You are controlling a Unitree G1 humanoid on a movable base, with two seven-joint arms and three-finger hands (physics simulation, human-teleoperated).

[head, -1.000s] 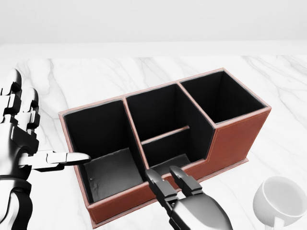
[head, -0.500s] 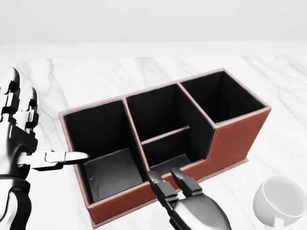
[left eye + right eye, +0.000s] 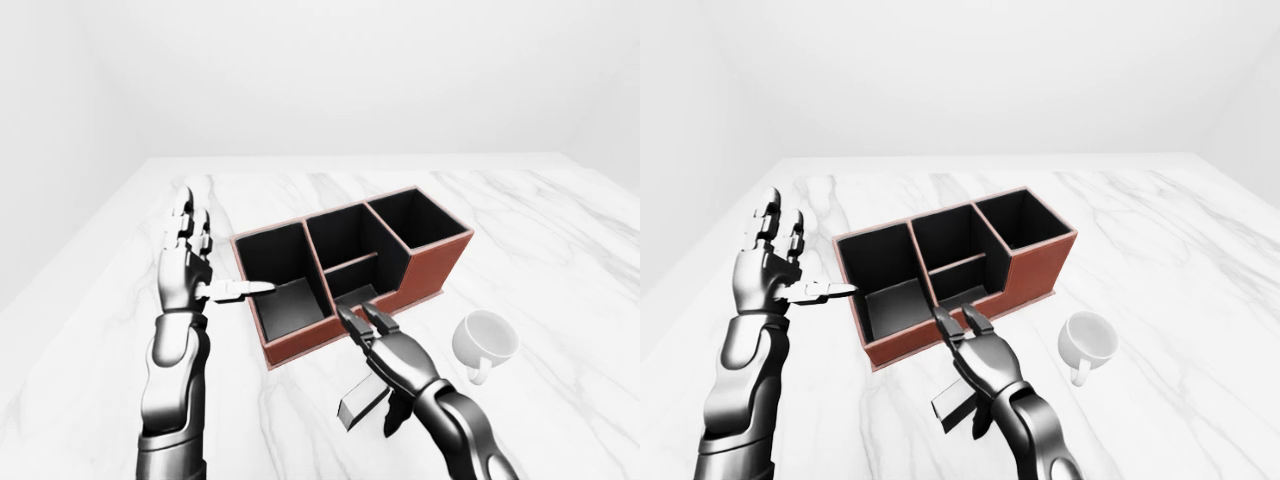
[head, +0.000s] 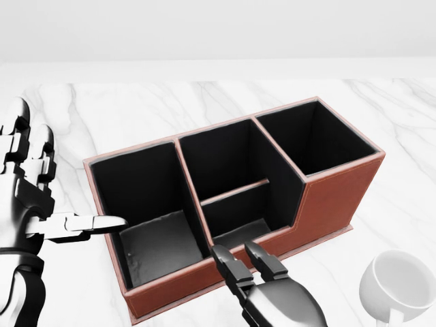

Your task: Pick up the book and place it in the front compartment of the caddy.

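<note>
The red-brown caddy (image 4: 334, 197) with black insides stands slantwise on the marble table (image 3: 560, 230). Its low front compartment (image 4: 240, 231) lies in the middle, just past my right fingertips. My right hand (image 3: 360, 316) reaches in from the bottom and holds a thin grey book (image 3: 362, 400) under its palm, the thumb pressing from the other side. In the head view the book is hidden below the frame. My left hand (image 3: 215, 255) stands open to the left of the caddy, fingers upright, thumb (image 4: 95, 223) pointing at the rim of the left compartment.
A white mug (image 3: 485, 340) lies on the table to the right of my right hand, near the caddy's right end. The table's left edge (image 3: 90, 250) runs diagonally beyond my left arm.
My right hand has slid slightly toward the bottom of the head view. The left hand and the caddy have stayed put.
</note>
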